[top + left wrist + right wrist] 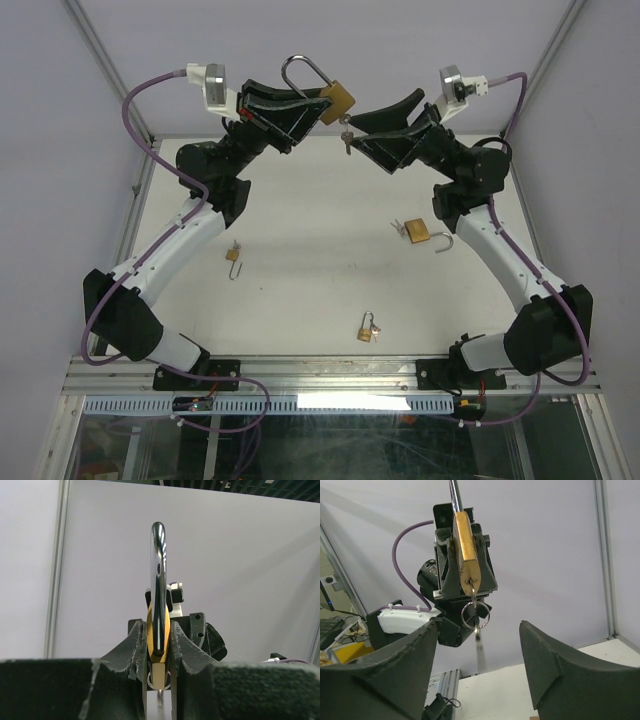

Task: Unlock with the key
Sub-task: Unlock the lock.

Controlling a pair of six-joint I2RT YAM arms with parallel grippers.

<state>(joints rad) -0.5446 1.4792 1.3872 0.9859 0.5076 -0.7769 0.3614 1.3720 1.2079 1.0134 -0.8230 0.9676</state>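
A brass padlock (337, 97) with a steel shackle (303, 72) is held up in the air at the back of the table. My left gripper (322, 103) is shut on its body. In the left wrist view the padlock (159, 630) stands edge-on between the fingers, shackle (158, 565) pointing up. A key (347, 138) sits in the lock's underside, with a ring and a second key hanging from it. My right gripper (385, 125) is open just right of the key, touching nothing. In the right wrist view the padlock (466, 550) and key ring (475, 615) hang ahead of the spread fingers (555, 670).
On the white table lie a larger brass padlock (417, 232) with its shackle swung open, a small padlock (234, 255) at the left, and another small one with keys (367, 328) near the front. Grey walls enclose the back and sides.
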